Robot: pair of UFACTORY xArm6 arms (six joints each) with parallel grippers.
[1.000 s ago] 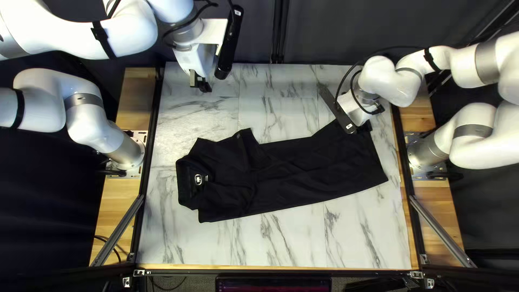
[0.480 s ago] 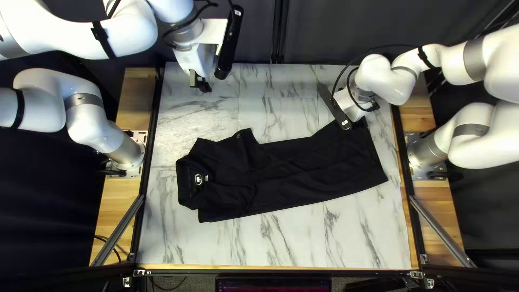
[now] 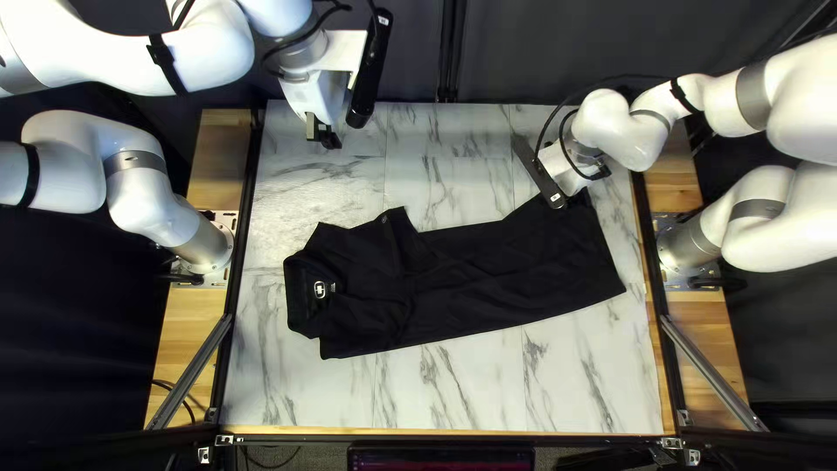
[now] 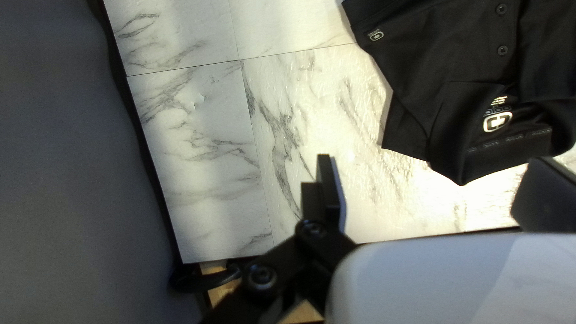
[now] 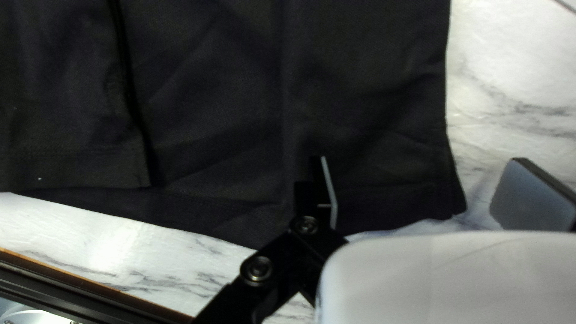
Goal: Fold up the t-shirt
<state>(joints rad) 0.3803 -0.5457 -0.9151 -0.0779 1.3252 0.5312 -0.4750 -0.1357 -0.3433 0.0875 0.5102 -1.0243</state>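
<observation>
Black cloth of the t-shirt (image 5: 360,108) right under the right hand (image 5: 420,159), with a hem corner (image 5: 453,201) in the gap between widely parted fingers. Gripping nothing yet; whether touching the cloth, cannot tell. Just beside that corner, past the cloth's edge, pale marbled counter (image 5: 510,108). Farther along the hem from the same hand, a shorter layer's edge (image 5: 78,171) on top of a longer one. Beyond, the long narrow body, stretching away from the right hand to what looks like a turned-over sleeve (image 3: 405,244), then the collar (image 3: 301,296). Well apart from the right hand, past the collar, the left hand (image 4: 433,157): raised above the counter, also spread wide, holding nothing.

Probably partway through: sides apparently narrowed, lengthwise fold still to do. Next, likely, to lower and close the right hand on the hem corner, catching every layer, then to carry it toward the collar. Perhaps to bring in the left hand too, against a one-corner pull and a skewed hem.
</observation>
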